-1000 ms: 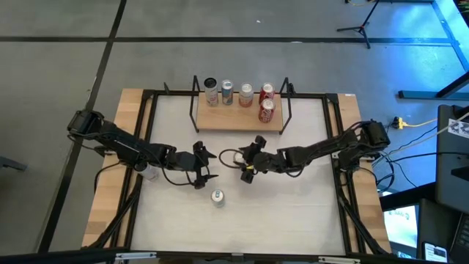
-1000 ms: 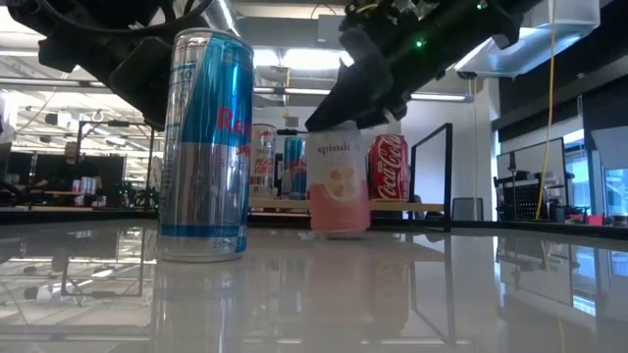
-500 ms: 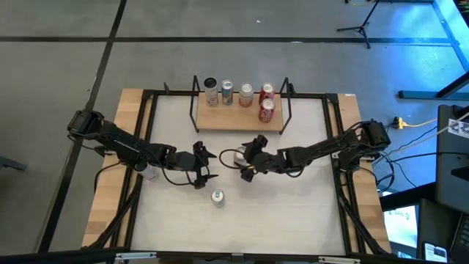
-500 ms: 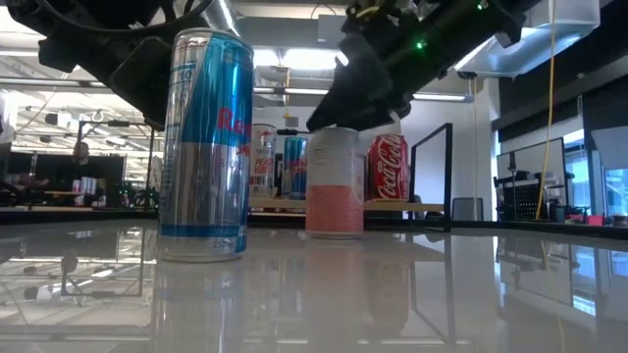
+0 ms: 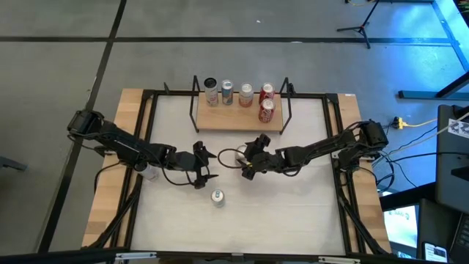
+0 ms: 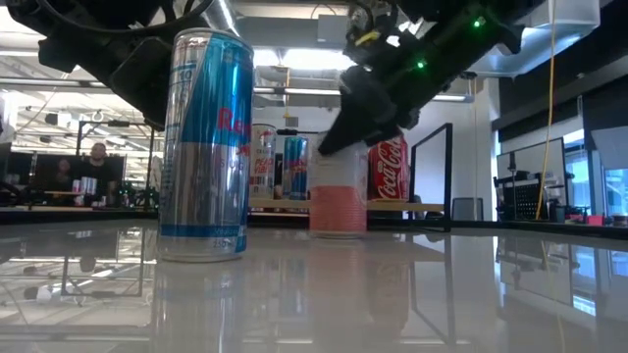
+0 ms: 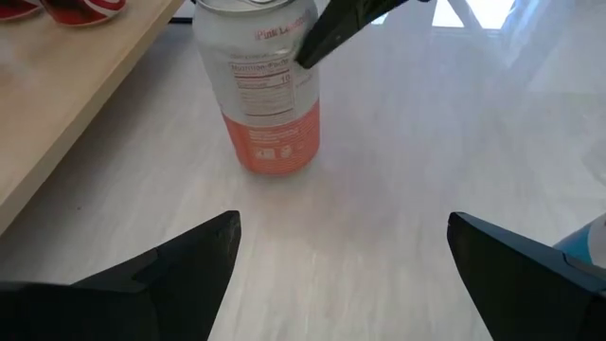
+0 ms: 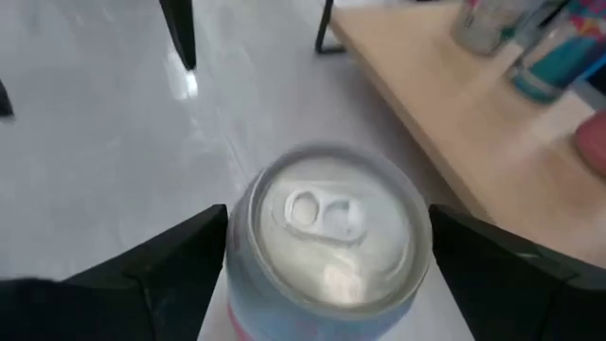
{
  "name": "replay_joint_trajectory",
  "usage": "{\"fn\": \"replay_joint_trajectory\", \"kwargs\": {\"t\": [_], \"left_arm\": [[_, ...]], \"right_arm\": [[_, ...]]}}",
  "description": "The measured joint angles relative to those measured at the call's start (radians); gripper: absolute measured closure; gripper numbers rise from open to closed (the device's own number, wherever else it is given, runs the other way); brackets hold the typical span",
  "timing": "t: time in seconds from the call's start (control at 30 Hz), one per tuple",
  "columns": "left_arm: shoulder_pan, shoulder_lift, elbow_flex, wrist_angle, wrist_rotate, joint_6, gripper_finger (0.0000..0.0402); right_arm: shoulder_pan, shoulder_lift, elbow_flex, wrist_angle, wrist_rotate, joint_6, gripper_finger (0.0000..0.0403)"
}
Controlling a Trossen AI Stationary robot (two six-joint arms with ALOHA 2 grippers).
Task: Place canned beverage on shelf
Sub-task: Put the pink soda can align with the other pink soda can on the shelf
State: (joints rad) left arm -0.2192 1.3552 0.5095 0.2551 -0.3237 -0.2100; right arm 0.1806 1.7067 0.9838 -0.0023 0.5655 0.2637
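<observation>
1. Right gripper (image 5: 242, 159) is seen at mid-table, just in front of the shelf (image 5: 238, 119); its fingers (image 8: 161, 270) are spread wide, one on either side of the pink-and-white can (image 7: 258, 90).
2. Contact between the fingers and the can wall cannot be confirmed; in the right wrist view both are just beside the can top.
3. The can is recorded upright on the white table (image 5: 293, 213), near the shelf's front edge, not on the board.
4. Left gripper (image 5: 202, 166) is noted to the can's left, fingers (image 7: 170, 275) wide apart, nothing between them.
5. Five cans (image 5: 246, 93) are counted on the shelf, four in a back row, one red can in front.
6. A tall blue-and-silver can (image 6: 205, 145) stands alone on the table nearer the front edge.
</observation>
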Motion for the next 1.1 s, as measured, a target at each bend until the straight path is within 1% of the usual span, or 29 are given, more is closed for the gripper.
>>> {"fn": "replay_joint_trajectory", "kwargs": {"t": [0.23,0.37,0.47,0.57,0.73,0.87,0.93,1.1], "left_arm": [[0.0,0.0,0.0,0.0,0.002,0.0,0.0035],[0.0,0.0,0.0,0.004,0.003,0.0,0.0035],[0.0,0.0,0.0,0.006,0.003,0.0,0.0035],[0.0,0.0,0.0,0.007,0.003,0.0,0.0035],[0.0,0.0,0.0,0.007,0.003,0.0,0.0035],[0.0,0.0,0.0,0.007,0.003,0.0,0.0035],[0.0,0.0,0.0,0.009,0.003,0.0,0.0035],[0.0,0.0,0.0,0.013,0.003,-0.019,0.0035]], "right_arm": [[-0.005,0.047,0.0,0.012,-0.011,0.028,0.0047],[-0.005,0.061,0.001,0.046,0.014,0.019,0.0049],[-0.005,0.061,0.0,0.064,0.018,0.012,0.0073],[-0.005,0.061,0.0,0.064,0.037,0.005,0.012],[-0.005,0.04,0.012,0.035,0.055,-0.009,0.0124],[-0.005,-0.005,0.068,0.022,0.067,-0.018,0.0124],[-0.003,-0.018,0.099,0.004,0.104,-0.035,0.0124],[-0.041,-0.017,0.185,-0.07,0.274,-0.05,0.0124]]}}
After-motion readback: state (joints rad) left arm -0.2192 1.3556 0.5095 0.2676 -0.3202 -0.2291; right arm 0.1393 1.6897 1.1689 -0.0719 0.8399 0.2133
